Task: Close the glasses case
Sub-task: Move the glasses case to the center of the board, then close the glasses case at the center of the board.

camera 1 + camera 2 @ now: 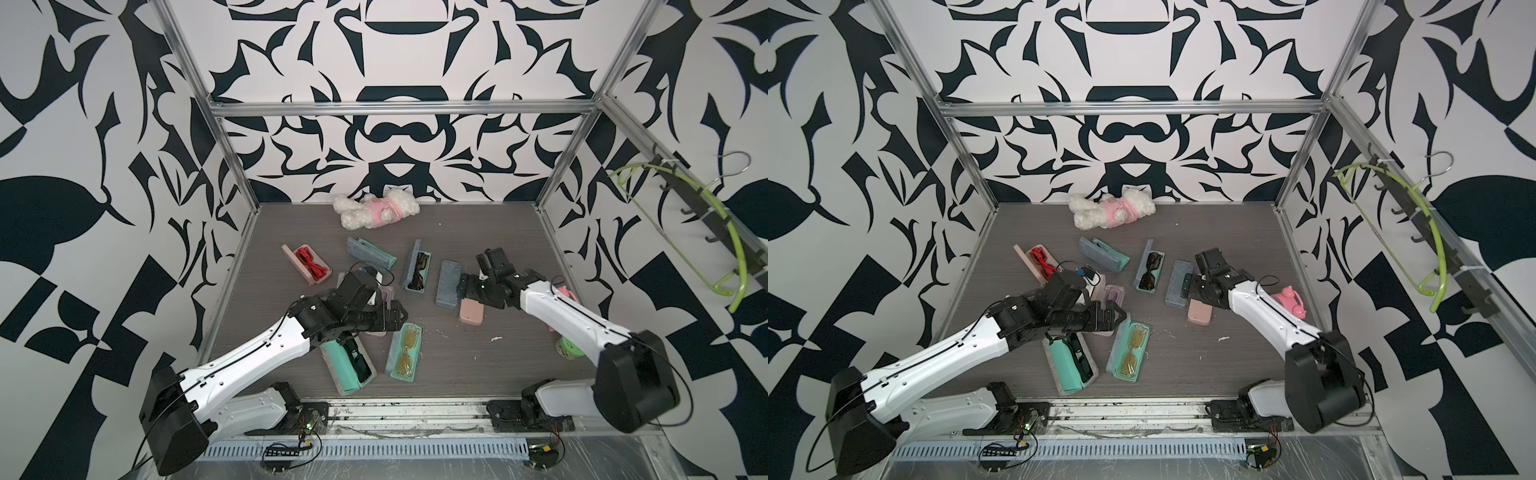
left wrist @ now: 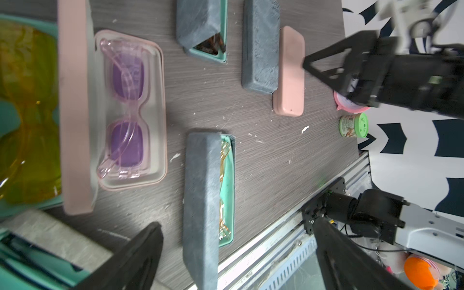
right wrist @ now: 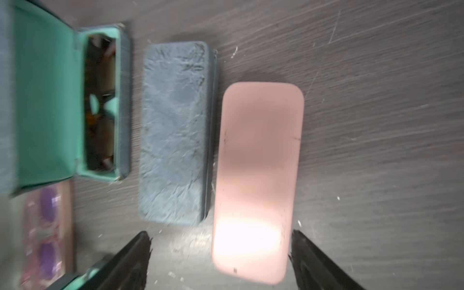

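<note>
Pink glasses case (image 3: 256, 180) between right fingers (image 3: 130, 263)

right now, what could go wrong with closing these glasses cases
1. The right end effector hangs open over the pink case, already shut; it may waste a move or shove the grey case beside it.
2. The left end effector hovers among crowded cases; swinging the lid of the purple-glasses case could knock neighbours.

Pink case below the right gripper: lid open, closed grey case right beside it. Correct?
No. The pink case is closed, as the right wrist view shows. The rest holds: it sits below the right gripper, with the closed grey case right beside it.
</note>
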Tool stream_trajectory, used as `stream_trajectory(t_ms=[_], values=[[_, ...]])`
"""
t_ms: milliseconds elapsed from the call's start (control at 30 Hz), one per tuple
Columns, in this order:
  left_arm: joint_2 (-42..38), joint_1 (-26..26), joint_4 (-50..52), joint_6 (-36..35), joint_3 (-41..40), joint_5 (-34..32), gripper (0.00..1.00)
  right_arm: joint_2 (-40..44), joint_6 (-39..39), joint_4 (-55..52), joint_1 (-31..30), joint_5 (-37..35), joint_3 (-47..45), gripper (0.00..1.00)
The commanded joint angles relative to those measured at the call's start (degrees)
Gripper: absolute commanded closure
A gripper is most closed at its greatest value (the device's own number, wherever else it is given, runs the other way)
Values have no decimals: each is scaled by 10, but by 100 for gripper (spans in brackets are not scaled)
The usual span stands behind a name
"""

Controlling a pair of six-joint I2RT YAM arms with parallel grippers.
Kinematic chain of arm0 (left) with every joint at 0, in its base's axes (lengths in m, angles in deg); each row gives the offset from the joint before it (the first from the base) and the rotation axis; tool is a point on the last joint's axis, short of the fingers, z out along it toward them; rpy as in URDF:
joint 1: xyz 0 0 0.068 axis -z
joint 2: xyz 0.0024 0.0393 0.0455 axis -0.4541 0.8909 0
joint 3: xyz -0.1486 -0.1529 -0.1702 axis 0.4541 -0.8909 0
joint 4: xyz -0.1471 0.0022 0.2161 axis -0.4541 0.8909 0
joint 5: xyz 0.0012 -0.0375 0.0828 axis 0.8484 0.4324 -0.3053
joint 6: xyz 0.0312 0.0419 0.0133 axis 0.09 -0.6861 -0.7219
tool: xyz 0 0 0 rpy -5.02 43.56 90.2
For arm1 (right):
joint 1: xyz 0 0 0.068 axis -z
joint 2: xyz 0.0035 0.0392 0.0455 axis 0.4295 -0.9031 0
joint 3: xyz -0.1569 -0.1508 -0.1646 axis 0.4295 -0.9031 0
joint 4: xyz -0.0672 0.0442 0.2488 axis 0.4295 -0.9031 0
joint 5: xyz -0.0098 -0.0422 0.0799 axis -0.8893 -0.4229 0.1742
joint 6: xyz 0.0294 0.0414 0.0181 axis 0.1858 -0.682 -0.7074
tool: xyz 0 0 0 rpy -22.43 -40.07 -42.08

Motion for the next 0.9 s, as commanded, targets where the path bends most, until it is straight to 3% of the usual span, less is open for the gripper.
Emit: stream_trajectory(t_ms=[0, 100, 333, 533, 867], values=[[-28, -3, 39, 2, -14, 6, 1, 61, -26, -3, -21, 64, -29, 14], [-28, -3, 37, 3, -24, 24, 6, 71, -59, 14, -100, 84, -53, 18], [6, -3, 17, 5, -29, 66, 20, -16, -176, 61, -290, 35, -48, 42], [5, -3, 3, 9, -42, 76, 26, -86, -227, 39, -361, -2, -16, 50], [2, -3, -14, 19, -60, 78, 30, -131, -275, 59, -405, -15, -19, 59]])
